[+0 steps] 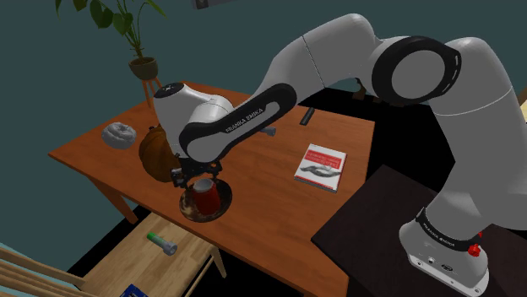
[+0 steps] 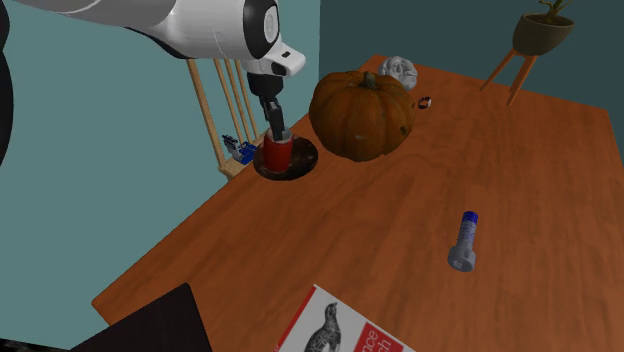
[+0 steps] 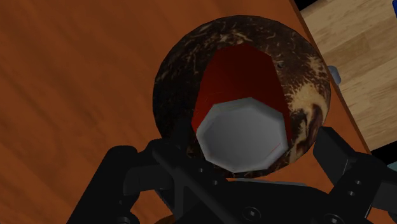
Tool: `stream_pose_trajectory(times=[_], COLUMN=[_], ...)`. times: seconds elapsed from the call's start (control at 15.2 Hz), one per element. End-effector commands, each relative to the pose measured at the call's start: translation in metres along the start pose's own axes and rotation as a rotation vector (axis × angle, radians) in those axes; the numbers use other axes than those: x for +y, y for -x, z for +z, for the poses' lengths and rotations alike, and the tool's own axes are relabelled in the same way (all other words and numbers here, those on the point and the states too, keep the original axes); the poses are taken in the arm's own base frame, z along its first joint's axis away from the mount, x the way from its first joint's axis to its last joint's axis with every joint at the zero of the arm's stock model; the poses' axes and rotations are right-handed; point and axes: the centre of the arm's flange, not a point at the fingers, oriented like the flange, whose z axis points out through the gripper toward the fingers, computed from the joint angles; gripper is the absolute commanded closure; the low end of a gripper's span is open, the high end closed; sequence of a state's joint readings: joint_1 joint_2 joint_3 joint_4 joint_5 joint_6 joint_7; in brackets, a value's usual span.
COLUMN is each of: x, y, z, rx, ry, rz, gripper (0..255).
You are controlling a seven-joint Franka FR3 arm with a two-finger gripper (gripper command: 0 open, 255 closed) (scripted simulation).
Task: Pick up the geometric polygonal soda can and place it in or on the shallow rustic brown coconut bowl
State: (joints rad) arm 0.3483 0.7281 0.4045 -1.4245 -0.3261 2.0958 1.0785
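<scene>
The red faceted soda can [image 1: 203,196] with a grey top stands upright inside the shallow mottled brown coconut bowl [image 1: 187,211] near the table's front edge. My black gripper [image 1: 201,175] hangs straight over the can. In the second exterior view the gripper [image 2: 278,128] reaches down onto the can [image 2: 279,152] in the bowl [image 2: 305,158]. In the wrist view the can [image 3: 242,76] rests in the bowl [image 3: 184,57], and the gripper [image 3: 245,159] is open, its fingers standing apart on either side of the can's top without touching it.
An orange pumpkin [image 1: 154,152] sits close behind the bowl. A grey lump [image 1: 118,133], a red-and-white book [image 1: 322,164] and a blue-capped bottle [image 2: 463,243] lie elsewhere on the wooden table [image 1: 253,160]. A lower wooden bench [image 1: 143,261] stands beside the table's edge.
</scene>
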Motion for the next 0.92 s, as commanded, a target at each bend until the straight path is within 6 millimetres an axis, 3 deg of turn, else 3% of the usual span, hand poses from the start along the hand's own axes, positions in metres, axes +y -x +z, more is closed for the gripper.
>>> stream_pose_trajectory(times=[0.0, 0.07, 0.33, 0.86], x=[0.000, 0.000, 0.000, 0.000], y=[0.000, 0.000, 0.000, 0.000], z=[0.000, 0.000, -0.050, -0.050], rx=[0.000, 0.000, 0.000, 0.000], ry=[0.000, 0.000, 0.000, 0.000], rz=[0.000, 0.000, 0.000, 0.000], gripper=[0, 0, 0, 0])
